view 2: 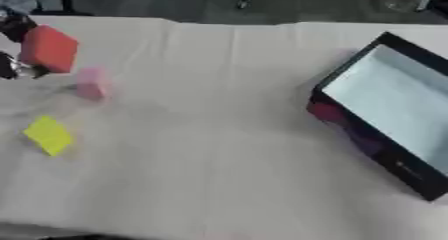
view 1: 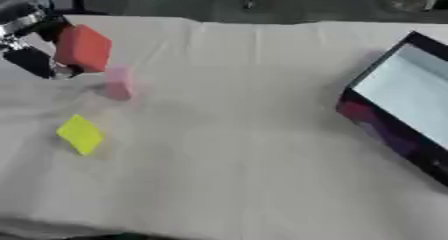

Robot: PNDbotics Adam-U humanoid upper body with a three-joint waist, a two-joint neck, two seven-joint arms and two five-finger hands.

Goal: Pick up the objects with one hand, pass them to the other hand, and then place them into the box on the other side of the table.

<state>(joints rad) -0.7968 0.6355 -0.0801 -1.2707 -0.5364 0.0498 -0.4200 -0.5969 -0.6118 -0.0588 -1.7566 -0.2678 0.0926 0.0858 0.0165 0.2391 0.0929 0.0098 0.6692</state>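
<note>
**Operator:** Where was the held item, and what was the state of the fingers?

**Technician:** The left hand (view 1: 31,46) stood at the 10 o'clock corner of the surface (view 1: 245,174), its fingers clamped on the red block (view 1: 83,48), which was lifted clear of the cloth. The right hand appeared in neither view.

**Operator:** Which relation governed the coming move?

**Technician:** The box (view 2: 385,109) lay at 3 o'clock, well apart from the block, its long axis running from 10 o'clock to 4 o'clock. In my judgement the block had to travel toward 3 o'clock for the hand-over.

**Operator:** Was there open room?

**Technician:** Yes. The middle of the surface was bare. The pink block (view 1: 118,83) stood just beside the held block at its 5 o'clock; the yellow block (view 1: 80,134) lay near the left edge at 8 o'clock.
</note>
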